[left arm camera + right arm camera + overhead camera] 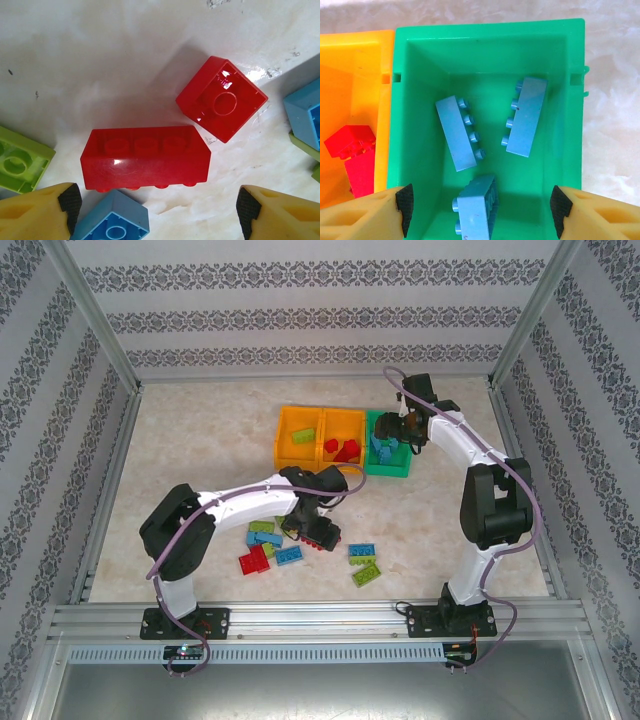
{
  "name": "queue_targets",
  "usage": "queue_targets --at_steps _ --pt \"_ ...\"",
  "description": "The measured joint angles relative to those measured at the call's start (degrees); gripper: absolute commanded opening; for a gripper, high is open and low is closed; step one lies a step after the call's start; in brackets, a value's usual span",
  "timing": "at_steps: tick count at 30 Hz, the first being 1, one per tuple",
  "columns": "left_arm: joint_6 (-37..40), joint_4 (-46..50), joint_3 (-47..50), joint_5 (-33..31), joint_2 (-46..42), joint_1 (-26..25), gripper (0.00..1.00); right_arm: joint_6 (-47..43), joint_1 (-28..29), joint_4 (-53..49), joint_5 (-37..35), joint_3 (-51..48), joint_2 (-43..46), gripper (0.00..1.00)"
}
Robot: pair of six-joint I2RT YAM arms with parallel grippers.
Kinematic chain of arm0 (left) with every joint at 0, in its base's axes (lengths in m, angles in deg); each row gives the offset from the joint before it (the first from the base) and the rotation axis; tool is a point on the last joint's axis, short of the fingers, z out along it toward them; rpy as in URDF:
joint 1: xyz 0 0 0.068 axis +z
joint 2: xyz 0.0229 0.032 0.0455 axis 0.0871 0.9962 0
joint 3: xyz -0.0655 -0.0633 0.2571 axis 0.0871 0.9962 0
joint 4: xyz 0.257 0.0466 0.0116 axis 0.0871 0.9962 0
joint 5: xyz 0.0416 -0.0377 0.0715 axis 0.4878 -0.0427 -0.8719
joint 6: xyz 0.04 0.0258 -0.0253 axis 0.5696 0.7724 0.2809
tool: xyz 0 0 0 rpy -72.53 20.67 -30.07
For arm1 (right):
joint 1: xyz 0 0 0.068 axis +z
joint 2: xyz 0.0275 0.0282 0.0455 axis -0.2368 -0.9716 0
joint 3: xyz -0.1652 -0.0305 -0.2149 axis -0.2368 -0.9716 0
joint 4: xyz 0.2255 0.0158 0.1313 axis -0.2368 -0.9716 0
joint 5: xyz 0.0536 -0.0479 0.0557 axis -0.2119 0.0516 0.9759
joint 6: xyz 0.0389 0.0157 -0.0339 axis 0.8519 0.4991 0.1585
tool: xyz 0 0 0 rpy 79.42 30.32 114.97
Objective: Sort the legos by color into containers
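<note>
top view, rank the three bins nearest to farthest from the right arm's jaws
1. green bin, right end of the row
2. middle orange bin, one step left
3. left orange bin, far left end

left arm [245,502], right arm [462,448]: white link shells, bulky black joint housings, black base plates [185,622] at 6 o'clock in the top view. a mauve-grey cable [152,572] loops along each arm. wrist views: yellow fingers [35,215], black textured pads [70,202] at 7 and 5 o'clock.

Scattered legos [254,560] near three containers [345,413]
</note>
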Motion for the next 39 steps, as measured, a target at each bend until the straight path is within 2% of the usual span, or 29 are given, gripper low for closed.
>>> queue_targets --at_steps 11,22,31,36,39 --pt "-0.61 -0.33 0.00 -1.92 1.66 -1.07 0.84 0.02 -0.35 0.52 0.02 -0.52 0.57 0.75" --pt "-0.61 -0.35 -0.07 -3.87 4.66 -1.07 0.79 0.02 -0.37 0.76 0.02 -0.66 2.47 0.76" --pt "-0.59 -1.31 -0.85 -4.28 5.22 -1.07 0.68 0.02 -0.72 0.92 -0.02 -2.80 3.63 0.76" --pt "-0.66 -1.95 -1.11 -4.26 5.22 -1.07 0.58 0.02 -0.74 0.90 -0.04 -4.42 4.20 0.76" --pt "-0.70 -1.97 -1.11 -4.31 5.22 -1.07 0.57 0.02 -0.92 0.90 -0.04 -5.03 4.63 0.76"
